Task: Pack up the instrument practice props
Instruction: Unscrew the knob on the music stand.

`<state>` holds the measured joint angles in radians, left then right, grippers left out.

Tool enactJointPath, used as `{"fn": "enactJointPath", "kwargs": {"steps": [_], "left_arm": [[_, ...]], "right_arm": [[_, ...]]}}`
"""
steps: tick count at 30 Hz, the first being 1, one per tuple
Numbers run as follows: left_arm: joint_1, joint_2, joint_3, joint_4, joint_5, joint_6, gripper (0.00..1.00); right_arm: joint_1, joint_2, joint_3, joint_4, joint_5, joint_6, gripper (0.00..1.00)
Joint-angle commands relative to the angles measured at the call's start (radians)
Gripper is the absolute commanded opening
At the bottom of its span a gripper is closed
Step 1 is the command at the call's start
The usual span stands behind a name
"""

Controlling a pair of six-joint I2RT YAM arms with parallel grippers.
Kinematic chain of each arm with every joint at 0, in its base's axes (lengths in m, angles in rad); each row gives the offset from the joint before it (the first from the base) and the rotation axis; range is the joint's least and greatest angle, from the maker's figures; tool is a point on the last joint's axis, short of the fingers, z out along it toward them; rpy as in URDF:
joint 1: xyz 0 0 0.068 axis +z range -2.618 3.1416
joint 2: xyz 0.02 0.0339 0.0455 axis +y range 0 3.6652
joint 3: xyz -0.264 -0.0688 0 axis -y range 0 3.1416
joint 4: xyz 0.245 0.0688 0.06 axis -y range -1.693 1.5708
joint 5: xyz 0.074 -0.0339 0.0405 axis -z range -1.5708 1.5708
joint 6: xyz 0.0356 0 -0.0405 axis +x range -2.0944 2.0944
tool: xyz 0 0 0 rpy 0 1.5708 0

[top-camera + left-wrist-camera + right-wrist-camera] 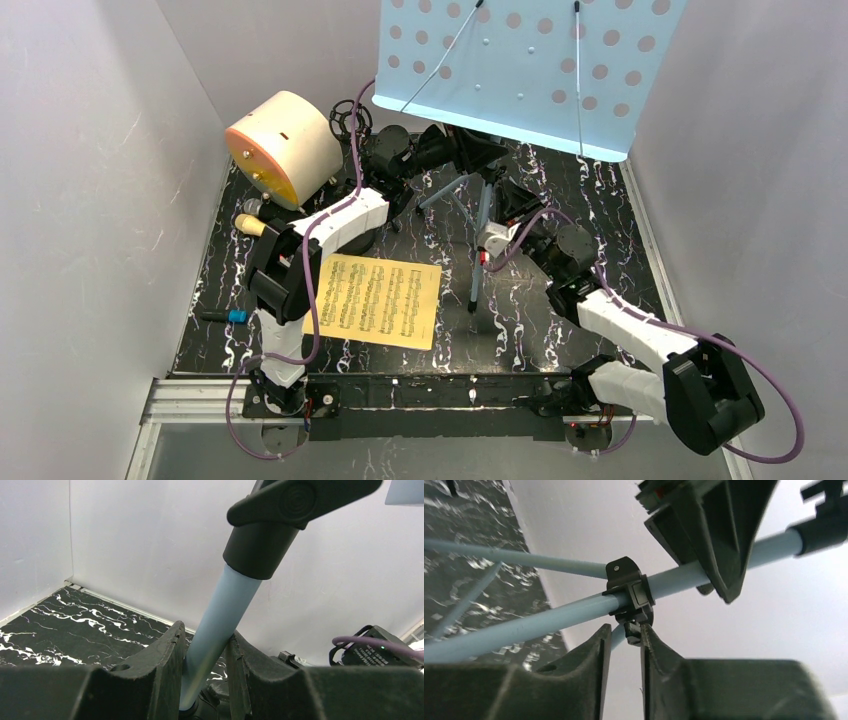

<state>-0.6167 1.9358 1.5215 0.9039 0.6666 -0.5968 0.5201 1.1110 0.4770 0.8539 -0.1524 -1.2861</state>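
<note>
Left fingers (162, 652) clench the blue music rack's pole (222, 610); right fingers (591, 652) sit slightly parted at its black collar (631, 592), grip unclear.

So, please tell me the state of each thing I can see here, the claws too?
music rack: unfolded, legs spread.
rack pole: clamped in left claw.
left claw: shut on rack pole.
right claw: at the black collar; grip unclear.
yellow score sheet: flat on table, face up.
cream cylinder: lying on its side.
</note>
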Motion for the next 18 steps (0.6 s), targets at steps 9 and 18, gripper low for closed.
{"fn": "enactJointPath", "kwargs": {"steps": [9, 18], "left_arm": [[0.028, -0.022, -0.017, -0.149, -0.086, 0.004, 0.00], [0.026, -0.016, -0.011, -0.149, -0.075, 0.000, 0.00]], "right_arm": [[-0.029, -0.087, 0.010, -0.156, 0.118, 1.216, 0.78], [-0.189, -0.124, 0.094, -0.307, -0.035, 1.764, 0.92]]}}
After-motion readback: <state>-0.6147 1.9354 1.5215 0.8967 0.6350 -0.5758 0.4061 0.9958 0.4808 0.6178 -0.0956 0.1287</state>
